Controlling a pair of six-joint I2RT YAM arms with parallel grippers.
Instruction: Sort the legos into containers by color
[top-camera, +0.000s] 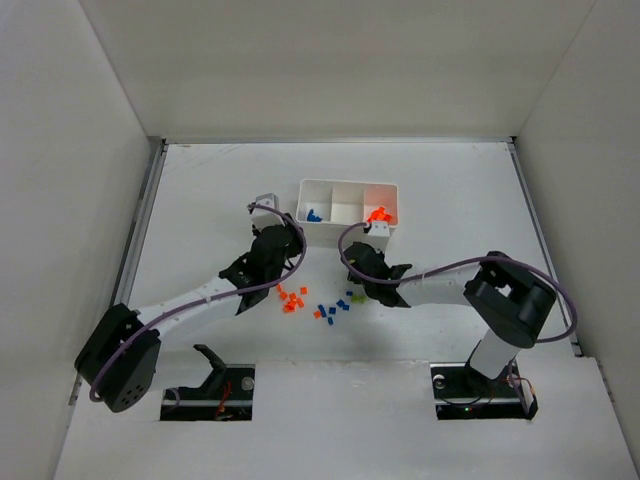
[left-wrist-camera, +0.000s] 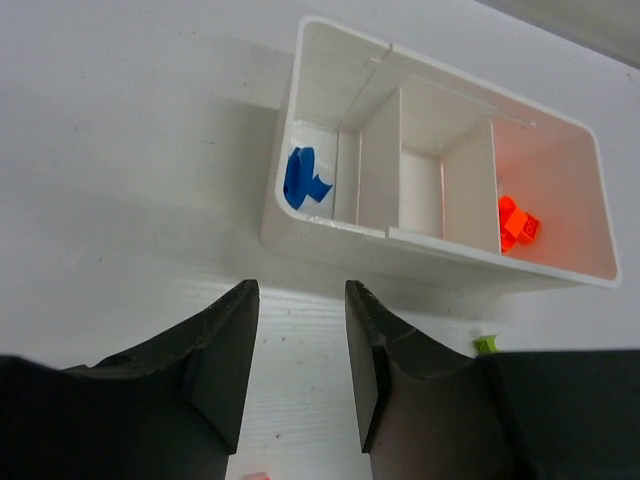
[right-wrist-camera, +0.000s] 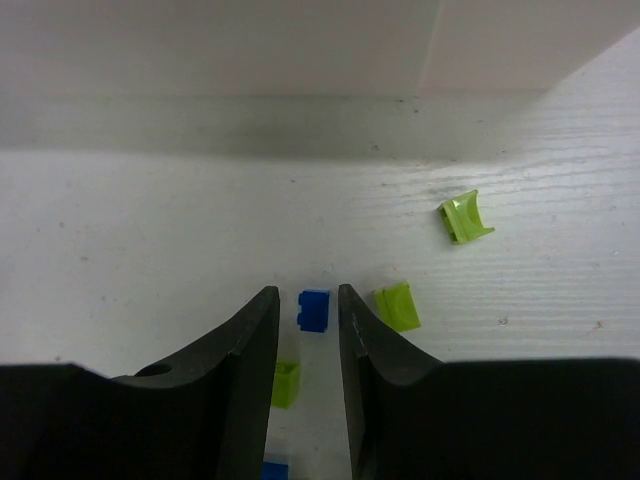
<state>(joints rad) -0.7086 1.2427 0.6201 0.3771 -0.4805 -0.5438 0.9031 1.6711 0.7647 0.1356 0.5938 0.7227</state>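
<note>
Legos (top-camera: 290, 300) loose — left hand (left-wrist-camera: 300, 290) agape, empty, facing tray (left-wrist-camera: 420, 250); right hand (right-wrist-camera: 306, 290) agape astride blue brick (right-wrist-camera: 313, 310)

The tray (left-wrist-camera: 320, 232) stands just ahead of the left gripper (left-wrist-camera: 300, 295), and its near wall blocks a straight path forward. Bare table (left-wrist-camera: 120, 150) lies open to the tray's left. A blue brick (right-wrist-camera: 314, 309) sits in the gap between the parted fingers of the right gripper (right-wrist-camera: 302, 295). Green bricks (right-wrist-camera: 397, 305) lie just beside them, and the tray's wall rises close beyond. Loose bricks (top-camera: 310, 300) litter the table behind both grippers.

No text, label or number legible anywhere — none.
</note>
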